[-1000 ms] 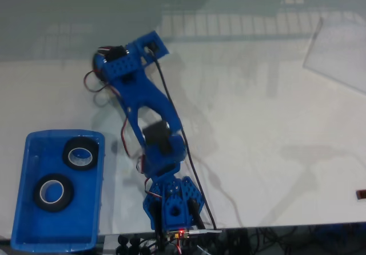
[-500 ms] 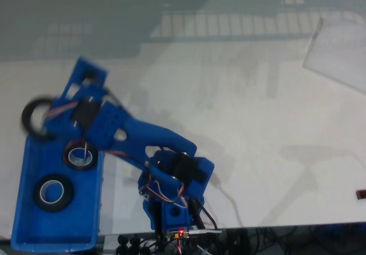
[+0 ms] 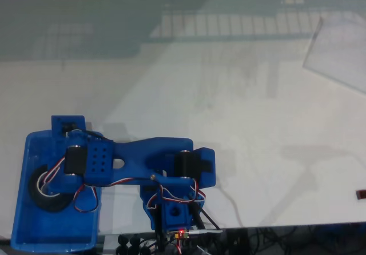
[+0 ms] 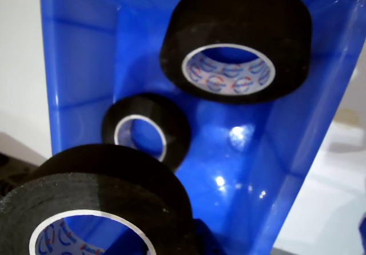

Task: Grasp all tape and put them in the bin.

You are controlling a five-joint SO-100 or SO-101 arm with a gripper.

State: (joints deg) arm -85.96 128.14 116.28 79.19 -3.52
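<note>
Three tape rolls (image 4: 237, 43) over the bin (image 4: 80, 66), nearest (image 4: 97, 203) by the fingers, grip indiscernible.

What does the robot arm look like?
The arm is made of bright blue plastic pieces with black motor blocks at its joints. One flat part has a grid of little holes. Thin red, white and black wires loop along it, and a tiny red light glows at its base.

The fixed view looks steeply down on the white bench (image 3: 240, 123) from above, arm base at the bottom edge. The wrist view sits close inside the bin (image 4: 86, 49), facing its floor. Both share the bin (image 3: 26, 209).
</note>
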